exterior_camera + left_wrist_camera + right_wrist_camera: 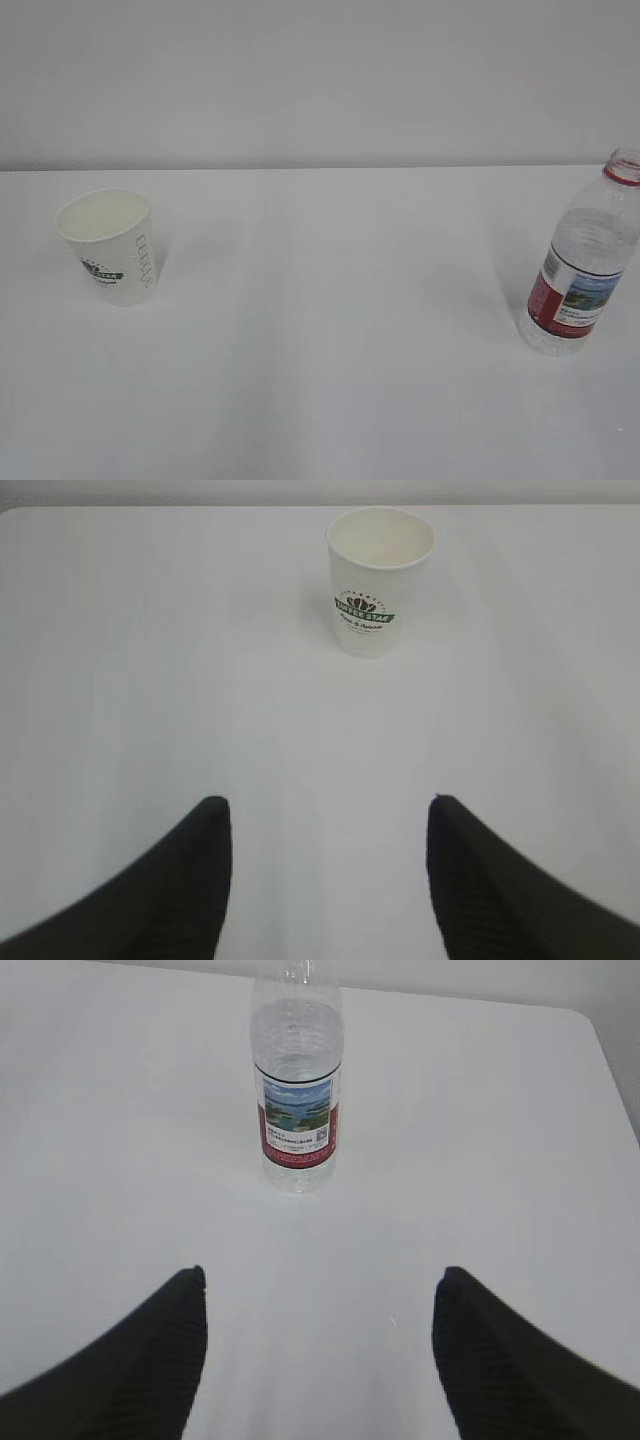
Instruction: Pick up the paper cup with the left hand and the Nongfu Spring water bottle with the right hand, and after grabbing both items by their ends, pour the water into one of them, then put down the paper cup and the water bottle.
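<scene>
Count: 1 paper cup (108, 247), 1 Nongfu Spring water bottle (586, 262), both on 1 white table (330, 340). 2 grippers: left gripper (328, 825), right gripper (320, 1295).

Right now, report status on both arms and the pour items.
Left gripper and right gripper open, empty. Paper cup upright, cap-less water bottle upright, both untouched on the table. Nothing between jaws and targets.

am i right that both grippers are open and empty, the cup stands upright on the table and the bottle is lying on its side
Not quite. The Nongfu Spring water bottle stands upright, not on its side, as the right wrist view shows. The rest holds: the left hand and right hand are open and empty, and the paper cup stands upright on the table.
</scene>
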### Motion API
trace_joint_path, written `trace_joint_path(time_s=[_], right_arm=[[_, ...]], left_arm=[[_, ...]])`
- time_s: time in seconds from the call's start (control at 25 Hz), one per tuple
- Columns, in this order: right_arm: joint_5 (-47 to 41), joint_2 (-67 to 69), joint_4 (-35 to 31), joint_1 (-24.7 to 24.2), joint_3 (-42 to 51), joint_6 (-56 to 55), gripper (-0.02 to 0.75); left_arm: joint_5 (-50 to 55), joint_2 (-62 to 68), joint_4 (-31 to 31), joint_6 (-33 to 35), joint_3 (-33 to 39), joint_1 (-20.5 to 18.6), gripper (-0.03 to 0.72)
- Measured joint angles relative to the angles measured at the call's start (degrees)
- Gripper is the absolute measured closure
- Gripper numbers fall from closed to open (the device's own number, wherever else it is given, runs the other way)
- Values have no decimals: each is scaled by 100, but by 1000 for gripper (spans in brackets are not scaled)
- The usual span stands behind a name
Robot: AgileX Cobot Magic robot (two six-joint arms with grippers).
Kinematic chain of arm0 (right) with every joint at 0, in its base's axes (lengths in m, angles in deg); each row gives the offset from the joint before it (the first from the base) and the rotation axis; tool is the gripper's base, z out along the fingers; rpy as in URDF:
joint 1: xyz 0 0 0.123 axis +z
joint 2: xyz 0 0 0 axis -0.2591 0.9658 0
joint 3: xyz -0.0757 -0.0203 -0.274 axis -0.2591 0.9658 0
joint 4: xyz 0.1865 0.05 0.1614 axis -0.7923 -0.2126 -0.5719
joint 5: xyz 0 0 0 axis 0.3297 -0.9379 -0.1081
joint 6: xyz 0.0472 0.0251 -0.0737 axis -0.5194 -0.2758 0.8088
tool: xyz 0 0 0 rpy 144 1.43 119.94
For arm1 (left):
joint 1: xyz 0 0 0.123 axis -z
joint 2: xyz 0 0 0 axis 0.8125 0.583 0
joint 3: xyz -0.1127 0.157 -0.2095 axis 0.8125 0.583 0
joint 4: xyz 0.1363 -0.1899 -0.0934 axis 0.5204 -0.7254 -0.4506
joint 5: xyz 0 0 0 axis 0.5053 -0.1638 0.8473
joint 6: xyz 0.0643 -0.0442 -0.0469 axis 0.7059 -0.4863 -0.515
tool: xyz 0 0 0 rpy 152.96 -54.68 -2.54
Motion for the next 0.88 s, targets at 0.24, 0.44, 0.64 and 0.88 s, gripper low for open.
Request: trace_joint_path(time_s=[0.24,0.44,0.64,0.88], right_arm=[[0,0,3,0,0,0,202],[9,0,3,0,0,-22,202],[35,41,3,0,-118,-101,202],[321,634,-40,0,-338,-123,202]], left_arm=[[0,0,0,0,0,0,237],[-13,0,0,0,0,0,218],[-122,0,0,0,-40,0,234],[-236,135,0,0,-78,0,235]])
